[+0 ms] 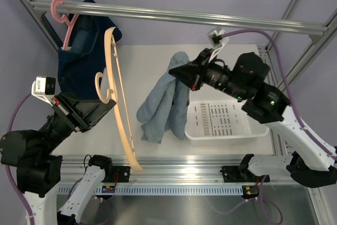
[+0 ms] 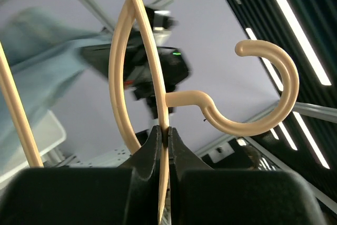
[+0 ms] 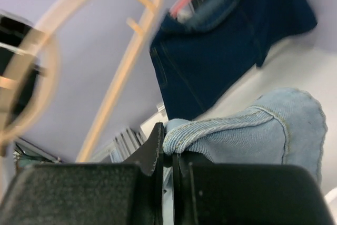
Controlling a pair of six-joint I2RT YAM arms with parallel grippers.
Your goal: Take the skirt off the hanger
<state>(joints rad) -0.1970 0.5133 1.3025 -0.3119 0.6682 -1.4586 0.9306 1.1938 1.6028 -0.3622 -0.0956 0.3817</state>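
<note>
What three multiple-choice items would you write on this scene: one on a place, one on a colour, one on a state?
1. The dark blue garment hangs: A on the pink hanger at the rail; B in a basket; C flat on the table.
2. The hanger in the left gripper is: A black; B beige; C green.
3. The right gripper is: A open and empty; B shut on a cup; C shut on the light blue skirt.
Key: 1 A, the top view shows it draped below the rail; 2 B, the left wrist view shows its beige hook; 3 C, the right wrist view shows the jaws pinching the skirt's edge.
</note>
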